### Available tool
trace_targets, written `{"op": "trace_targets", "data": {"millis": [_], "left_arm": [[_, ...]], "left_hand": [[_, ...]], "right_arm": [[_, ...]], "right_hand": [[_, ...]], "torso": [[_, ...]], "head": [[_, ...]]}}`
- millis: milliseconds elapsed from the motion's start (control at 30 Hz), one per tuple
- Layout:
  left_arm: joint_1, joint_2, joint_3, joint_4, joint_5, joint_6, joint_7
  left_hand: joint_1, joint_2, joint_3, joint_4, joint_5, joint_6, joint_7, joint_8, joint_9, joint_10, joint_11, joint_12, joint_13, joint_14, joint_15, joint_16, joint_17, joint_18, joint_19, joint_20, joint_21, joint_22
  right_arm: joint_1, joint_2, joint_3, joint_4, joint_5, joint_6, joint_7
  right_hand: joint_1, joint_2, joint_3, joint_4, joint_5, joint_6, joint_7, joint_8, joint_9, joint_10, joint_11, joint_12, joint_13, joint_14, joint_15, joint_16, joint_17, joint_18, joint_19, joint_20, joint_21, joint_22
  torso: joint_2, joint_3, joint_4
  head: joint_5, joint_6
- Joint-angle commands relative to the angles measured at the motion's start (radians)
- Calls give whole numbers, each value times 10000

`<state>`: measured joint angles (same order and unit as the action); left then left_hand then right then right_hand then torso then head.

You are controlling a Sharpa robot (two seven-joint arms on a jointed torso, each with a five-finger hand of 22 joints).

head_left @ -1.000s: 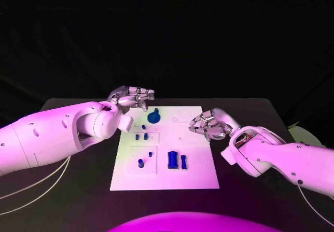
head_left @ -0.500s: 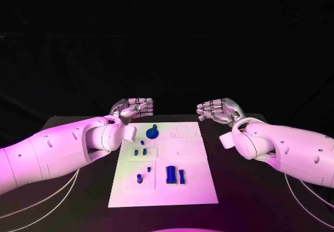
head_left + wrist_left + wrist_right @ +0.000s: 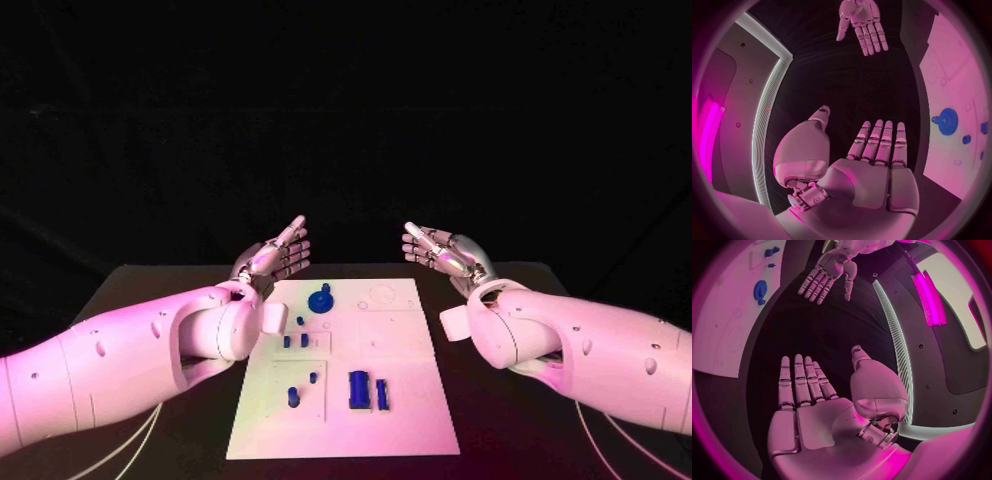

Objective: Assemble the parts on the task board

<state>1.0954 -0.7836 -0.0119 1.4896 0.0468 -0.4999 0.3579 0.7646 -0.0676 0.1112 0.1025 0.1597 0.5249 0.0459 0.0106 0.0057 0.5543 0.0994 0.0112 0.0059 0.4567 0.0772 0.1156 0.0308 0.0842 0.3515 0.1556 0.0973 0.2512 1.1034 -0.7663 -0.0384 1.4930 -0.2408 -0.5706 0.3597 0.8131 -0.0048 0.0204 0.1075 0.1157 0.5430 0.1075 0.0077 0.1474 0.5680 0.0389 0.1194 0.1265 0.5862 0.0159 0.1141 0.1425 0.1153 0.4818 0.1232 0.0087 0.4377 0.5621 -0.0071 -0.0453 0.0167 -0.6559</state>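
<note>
The white task board [image 3: 404,400] lies in the middle of the black table. On it are a blue gear-like part [image 3: 319,297] near the far end, small blue pegs [image 3: 294,341] in the middle, and two upright blue blocks [image 3: 359,389] nearer me. My left hand [image 3: 277,255] is raised above the board's far left corner, fingers straight and spread, holding nothing. My right hand [image 3: 444,254] is raised above the far right corner, also flat and empty. The left wrist view shows my left palm [image 3: 873,165], the right hand [image 3: 861,22] opposite, and the gear [image 3: 947,120]. The right wrist view mirrors this.
The black table [image 3: 534,420] extends on both sides of the board. Thin pale cables [image 3: 130,440] trail beside my left arm. White panels of the room [image 3: 767,110] curve at the rim of the wrist views.
Both hands have lifted off the board area and uncurled from loose fists to flat, spread palms facing each other. The head camera has tilted, shifting the whole picture.
</note>
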Motion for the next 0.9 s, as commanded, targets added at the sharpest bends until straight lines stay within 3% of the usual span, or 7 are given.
{"op": "trace_targets", "data": {"millis": [33,100,167,200,367,400,900], "left_arm": [[-161,25,45,326,-316,-1632,1049],[-287,30,77,532,-382,-2093,1296],[-347,32,92,629,-412,-2310,1412],[-377,33,100,679,-428,-2423,1472],[-454,36,119,804,-468,-2701,1621],[-454,36,119,804,-468,-2701,1621],[-454,36,119,804,-468,-2701,1621]], "left_hand": [[-2359,676,-343,-317,-488,-1620,-459,-106,-57,-1710,-994,-112,-59,-1411,-772,-349,-308,-842,-1086,-474,-973,-774],[-2895,676,-1112,-1025,-602,-1993,-459,-106,-57,-2101,-994,-112,-59,-1734,-772,-430,-308,-842,-1332,-591,-973,-951],[-3159,676,-1112,-1025,-656,-2170,-459,-106,-57,-2291,-994,-112,-59,-1886,-772,-1156,-308,-842,-1454,-643,-973,-1037],[-3335,676,-1112,-1025,-694,-2290,-459,-106,-57,-2418,-994,-112,-59,-1995,-772,-1156,-308,-842,-1535,-674,-973,-1096],[-4183,676,-1112,-1025,-874,-2874,-459,-106,-57,-3030,-994,-112,-59,-2502,-772,-1156,-308,-842,-1918,-856,-973,-1374],[-4285,676,-1112,-1025,-892,-2944,-459,-106,-57,-3105,-994,-112,-59,-2564,-772,-1156,-308,-842,-1966,-1556,-973,-1408],[-5857,676,-1112,-1025,-1597,-4026,-459,-106,-57,-4250,-994,-112,-59,-3503,-772,-1156,-308,-842,-2689,-1556,-973,-2512]], "right_arm": [[-206,-55,129,323,1522,-1270,1079],[-358,-93,247,531,1934,-1606,1323],[-428,-110,302,626,2122,-1760,1434],[-463,-119,329,674,2217,-1838,1490],[-534,-137,384,770,2408,-1994,1603],[-534,-137,384,770,2408,-1994,1603],[-534,-137,384,770,2408,-1994,1603]], "right_hand": [[-2607,48,-204,-341,-372,-1742,-345,-77,-473,-1819,-389,-384,-406,-1881,-159,-369,-457,-347,-1543,-397,-87,-1403],[-3168,48,-204,-1075,-452,-2116,-1075,-77,-575,-2213,-389,-466,-493,-2284,-159,-1141,-555,-347,-1872,-480,-87,-1705],[-3446,48,-204,-1075,-1157,-2303,-1075,-77,-626,-2408,-389,-1194,-538,-2485,-159,-1141,-603,-1153,-2040,-525,-87,-1855],[-3629,48,-204,-1075,-1157,-2423,-1075,-77,-658,-2536,-389,-1194,-564,-2616,-159,-1141,-636,-1153,-2148,-1232,-87,-1953],[-4511,48,-204,-1075,-1157,-3013,-1075,-77,-1474,-3153,-389,-1194,-1265,-3255,-159,-1141,-1425,-1153,-2669,-1232,-87,-2429],[-4618,48,-204,-1075,-1157,-3087,-1075,-77,-1474,-3229,-389,-1194,-1265,-3330,-159,-1141,-1425,-1153,-2720,-1232,-87,-2487],[-6257,48,-204,-1075,-1157,-4181,-1075,-77,-1474,-4373,-389,-1194,-1265,-4516,-159,-1141,-1425,-1153,-3697,-1232,-87,-3373]], "torso": [[-135,53,342],[-165,65,418],[-175,69,443],[-178,71,451],[-179,71,453],[-179,71,453],[-179,71,453]], "head": [[-115,388],[-150,504],[-162,543],[-166,556],[-167,559],[-167,559],[-167,559]]}}
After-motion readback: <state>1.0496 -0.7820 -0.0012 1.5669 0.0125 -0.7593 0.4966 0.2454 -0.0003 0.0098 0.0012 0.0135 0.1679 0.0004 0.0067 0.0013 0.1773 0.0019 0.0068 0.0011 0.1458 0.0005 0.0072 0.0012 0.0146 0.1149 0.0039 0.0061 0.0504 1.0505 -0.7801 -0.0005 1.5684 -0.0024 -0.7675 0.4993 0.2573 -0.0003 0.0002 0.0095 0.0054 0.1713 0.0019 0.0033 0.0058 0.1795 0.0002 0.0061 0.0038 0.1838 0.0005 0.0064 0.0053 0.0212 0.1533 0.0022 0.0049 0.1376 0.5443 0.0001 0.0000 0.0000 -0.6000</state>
